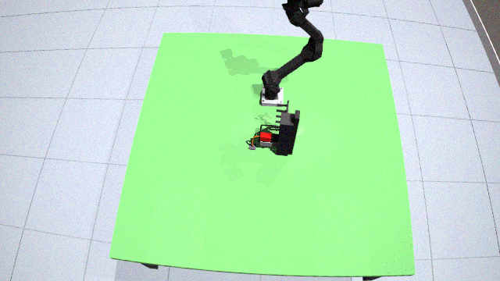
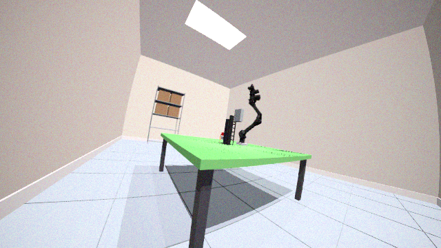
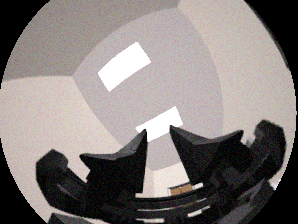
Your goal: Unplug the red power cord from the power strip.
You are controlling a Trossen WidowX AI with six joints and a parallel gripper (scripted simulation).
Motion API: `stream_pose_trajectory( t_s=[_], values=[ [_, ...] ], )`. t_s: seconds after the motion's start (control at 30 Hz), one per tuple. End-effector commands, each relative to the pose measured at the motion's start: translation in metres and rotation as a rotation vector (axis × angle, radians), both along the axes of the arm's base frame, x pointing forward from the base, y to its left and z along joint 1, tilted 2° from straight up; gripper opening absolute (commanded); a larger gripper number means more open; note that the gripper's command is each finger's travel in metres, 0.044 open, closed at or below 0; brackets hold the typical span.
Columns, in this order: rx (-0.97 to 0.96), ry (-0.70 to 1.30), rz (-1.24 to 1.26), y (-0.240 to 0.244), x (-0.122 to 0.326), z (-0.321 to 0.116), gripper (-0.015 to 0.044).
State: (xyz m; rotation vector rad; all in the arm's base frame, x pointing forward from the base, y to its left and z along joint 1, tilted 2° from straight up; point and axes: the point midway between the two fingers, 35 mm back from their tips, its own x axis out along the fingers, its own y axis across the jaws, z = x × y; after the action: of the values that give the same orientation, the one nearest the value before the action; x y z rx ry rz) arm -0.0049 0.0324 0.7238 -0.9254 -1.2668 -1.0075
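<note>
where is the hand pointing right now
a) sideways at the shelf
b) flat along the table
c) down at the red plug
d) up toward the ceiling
d: the wrist view shows the hand framing the ceiling light, and the exterior view has the arm raised high above the table, far from the red plug.

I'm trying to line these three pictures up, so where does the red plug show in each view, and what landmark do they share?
Top: red plug sits near the table's middle, against the left face of the black power strip.
Exterior: only a small red speck at the left of the strip's foot, on the far part of the green table.
Wrist: not in it; the pincer faces the ceiling.
Shared landmark: the arm appears in top and exterior; the ceiling light in exterior and wrist.
</note>
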Motion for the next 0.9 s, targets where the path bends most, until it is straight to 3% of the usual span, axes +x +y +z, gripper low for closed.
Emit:
stream_pose_trajectory(
  t_s=[0.0, 0.47, 0.87],
  values=[
    [0.191, 0.043, 0.154, -0.068, 0.018, -0.008, 0.0160],
    [0.756, 0.158, 0.567, -0.219, 0.115, -0.081, 0.0160],
    [1.376, 0.280, 0.847, -0.285, 0.237, -0.217, 0.0160]
  ],
)
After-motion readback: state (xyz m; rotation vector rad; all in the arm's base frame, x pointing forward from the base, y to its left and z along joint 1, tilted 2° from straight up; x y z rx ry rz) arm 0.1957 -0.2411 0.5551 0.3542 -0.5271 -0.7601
